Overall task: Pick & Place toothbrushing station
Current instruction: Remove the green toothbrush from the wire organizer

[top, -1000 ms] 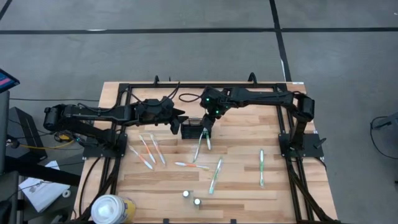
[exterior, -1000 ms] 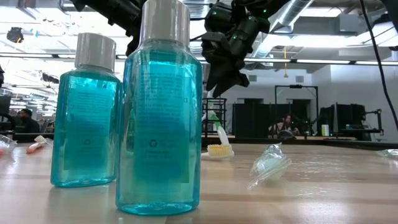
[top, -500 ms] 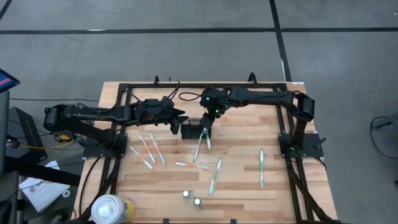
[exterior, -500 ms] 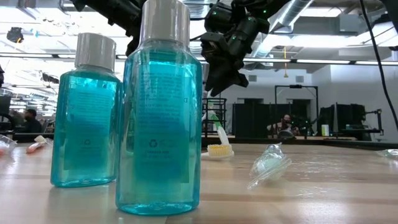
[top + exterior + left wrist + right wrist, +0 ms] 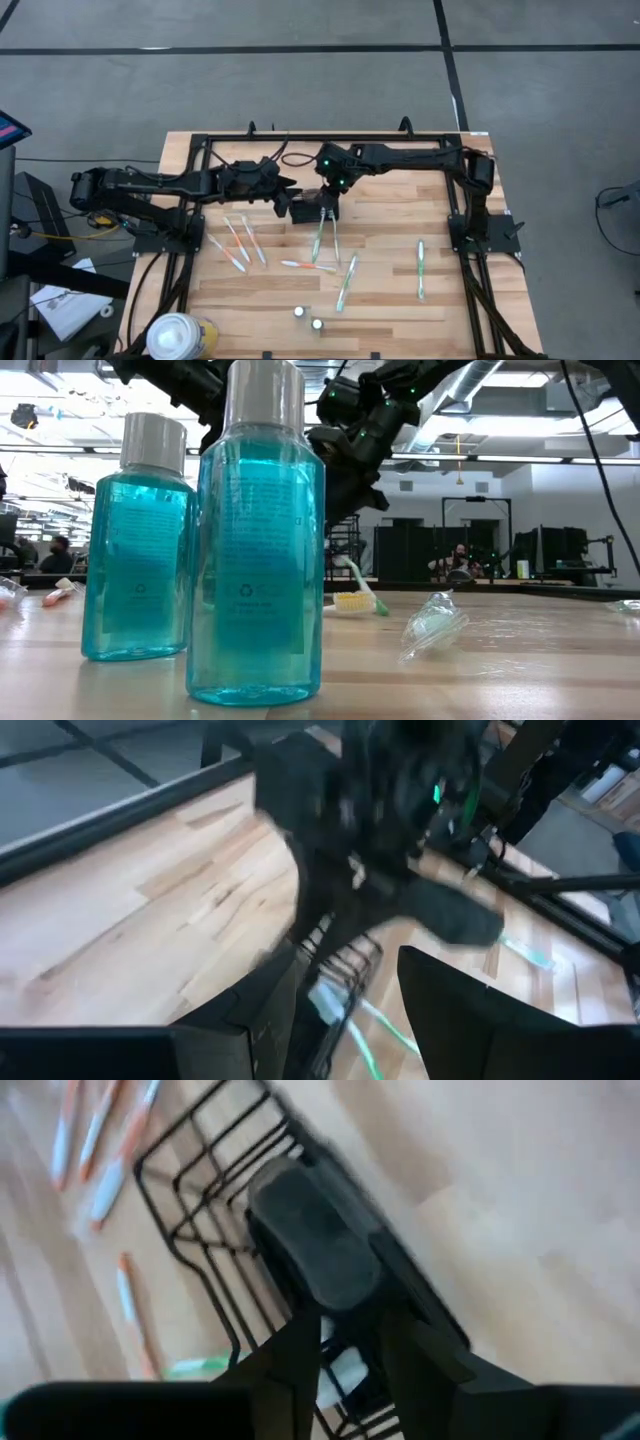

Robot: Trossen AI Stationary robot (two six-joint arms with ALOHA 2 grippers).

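High view: small black wire-mesh rectangular holder (image 5: 303, 208) at tabletop (image 5: 400, 290) centre, w/ right claw (image 5: 327, 207) touching its right side, left claw (image 5: 283, 204) just beside its left. Right wrist view: right claw's fingers (image 5: 296, 1350) narrowly apart around a white toothbrush (image 5: 338, 1370), over holder's wires. Left wrist view: left claw's fingers (image 5: 455, 1010) spread, holder just ahead.

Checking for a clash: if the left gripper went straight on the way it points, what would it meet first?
Probably the right gripper, just ahead of the left gripper. Height is unclear.
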